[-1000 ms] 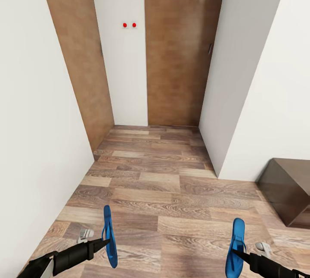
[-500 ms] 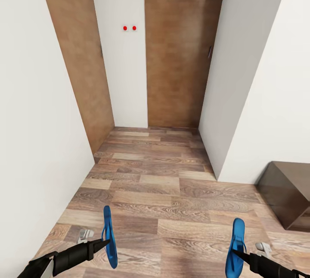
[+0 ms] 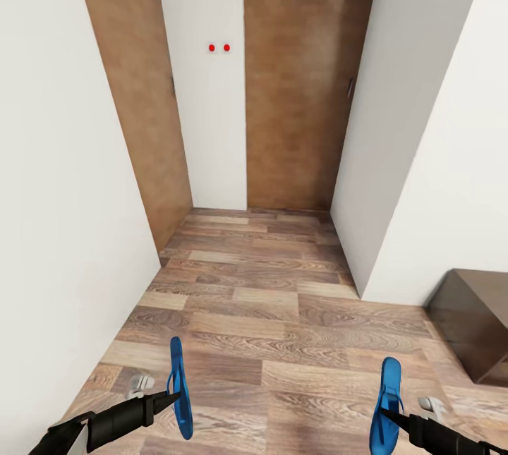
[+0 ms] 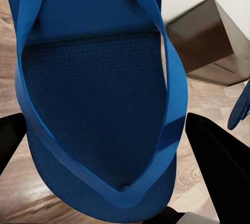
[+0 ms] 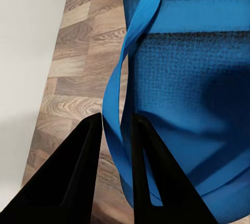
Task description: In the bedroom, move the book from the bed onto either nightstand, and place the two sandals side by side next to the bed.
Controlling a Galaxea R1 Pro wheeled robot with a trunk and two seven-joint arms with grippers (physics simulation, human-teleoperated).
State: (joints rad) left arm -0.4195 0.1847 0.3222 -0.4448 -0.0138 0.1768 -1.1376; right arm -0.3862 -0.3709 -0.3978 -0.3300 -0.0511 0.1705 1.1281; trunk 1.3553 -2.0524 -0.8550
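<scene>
I carry a sandal in each pincer. My left pincer (image 3: 171, 396) is clamped on the left sandal (image 3: 179, 388), which hangs on edge in front of me, above the floor (image 3: 268, 300). In the left wrist view its sole (image 4: 99, 114) sits between my two dark fingers (image 4: 213, 156), straps facing the camera. My right pincer (image 3: 386, 414) grips the right sandal (image 3: 387, 405) by its strap; in the right wrist view my fingers (image 5: 78, 172) pinch the blue strap (image 5: 125, 94) just beside the sole.

What has changed over the last second is the view, not my load. The doors (image 3: 303, 81), the two red dots (image 3: 219, 48) on the wall and the dark cabinet (image 3: 473, 314) at the right have all slid a little to the right and down in the picture, while both sandals sit in the same spot relative to my arms. I read that as my base or head turning slightly left, with the grips unchanged.

For the task, both sandals are secured but not yet set down. I face a short hall ending in closed doors; neither bed nor book is in front of me. I judge I must keep turning to find the bed before I can lay the pair side by side.
</scene>
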